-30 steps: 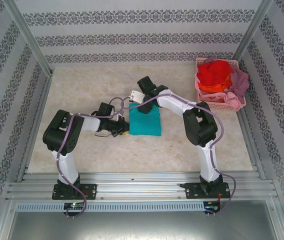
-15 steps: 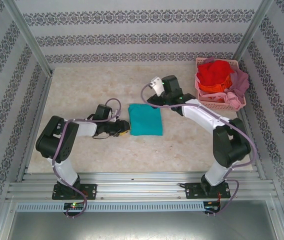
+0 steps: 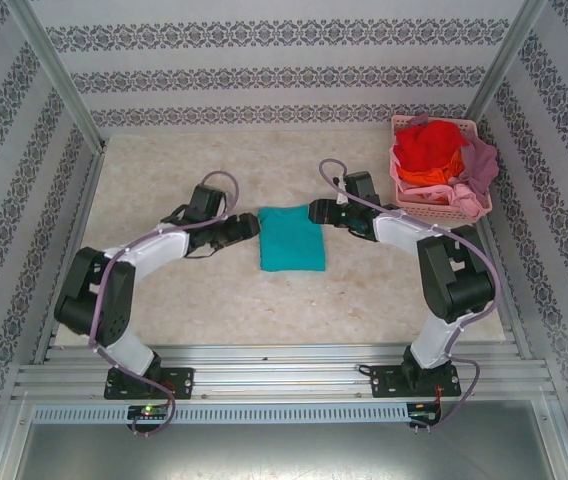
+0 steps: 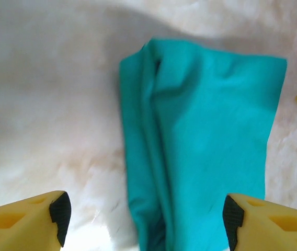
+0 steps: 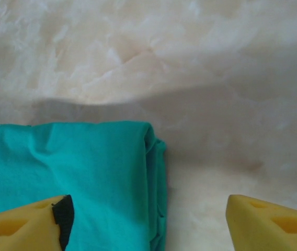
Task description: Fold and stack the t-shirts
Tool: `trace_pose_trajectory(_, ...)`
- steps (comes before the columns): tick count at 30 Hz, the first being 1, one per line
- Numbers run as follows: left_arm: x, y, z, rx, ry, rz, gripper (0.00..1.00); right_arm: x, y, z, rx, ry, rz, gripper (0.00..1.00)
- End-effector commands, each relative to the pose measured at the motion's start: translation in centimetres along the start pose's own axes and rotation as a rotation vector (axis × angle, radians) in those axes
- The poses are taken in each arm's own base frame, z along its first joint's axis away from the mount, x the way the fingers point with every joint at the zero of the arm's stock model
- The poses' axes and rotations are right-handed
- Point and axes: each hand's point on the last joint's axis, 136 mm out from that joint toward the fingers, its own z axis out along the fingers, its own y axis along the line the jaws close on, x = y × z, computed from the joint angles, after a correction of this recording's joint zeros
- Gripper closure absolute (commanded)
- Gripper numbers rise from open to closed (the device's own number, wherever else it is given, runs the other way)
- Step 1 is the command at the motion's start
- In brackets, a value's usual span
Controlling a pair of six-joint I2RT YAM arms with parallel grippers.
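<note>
Teal t-shirt [image 3: 291, 238] lies folded midway between the desk's side edges, so this fold appears complete. Left claw [image 3: 250, 226] and right claw [image 3: 316, 212] stand wide, empty. Next, probably: grip teal t-shirt.

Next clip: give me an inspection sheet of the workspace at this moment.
Surface: pale marbled table, no spill seen.
Job's things: teal t-shirt folded flat mid-table; red t-shirt, orange t-shirt and mauve-pink t-shirt heaped in the pink basket, far right.
Clutter: nothing seen.
Grippers: left gripper and right gripper open, flanking the teal t-shirt, empty.
Cables: purple cables loop clear of the cloth.
Surroundings: patterned walls, aluminium frame.
</note>
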Motion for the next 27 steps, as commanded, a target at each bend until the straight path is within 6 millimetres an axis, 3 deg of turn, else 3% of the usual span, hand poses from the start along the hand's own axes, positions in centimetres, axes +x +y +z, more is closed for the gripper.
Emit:
trace_pose_trajectory(1,1.5,1.5,2.4,-0.124,0.088,0.032,0.33,0.0,1.2,1.1,-0.073,0.014,0.08,0.29)
trace_pose_trajectory(5,2.0,1.1,4.7,-0.124,0.147,0.019,0.57,0.2,1.0,2.1,-0.069,0.032,0.094,0.35)
trace_pose_trajectory(9,2.4,2.5,5.0,-0.184,0.159,0.019,0.76,0.2,1.1,2.9,-0.091,0.046,0.109,0.44)
trace_pose_trajectory(13,3.1,3.5,4.8,-0.212,0.166,0.025,0.81,0.3,1.3,3.4,-0.107,0.054,0.12,0.54)
trace_pose_trajectory(15,3.4,3.7,5.0,-0.217,0.174,0.02,0.8,0.5,1.3,3.5,-0.109,0.058,0.122,0.58)
trace_pose_trajectory(21,2.4,2.5,4.6,-0.172,0.134,0.026,0.56,-0.2,1.7,1.6,-0.107,0.013,0.089,0.68)
trace_pose_trajectory(27,1.0,0.4,1.6,-0.158,0.039,0.065,0.32,0.2,1.1,-1.7,-0.06,-0.062,0.034,0.51)
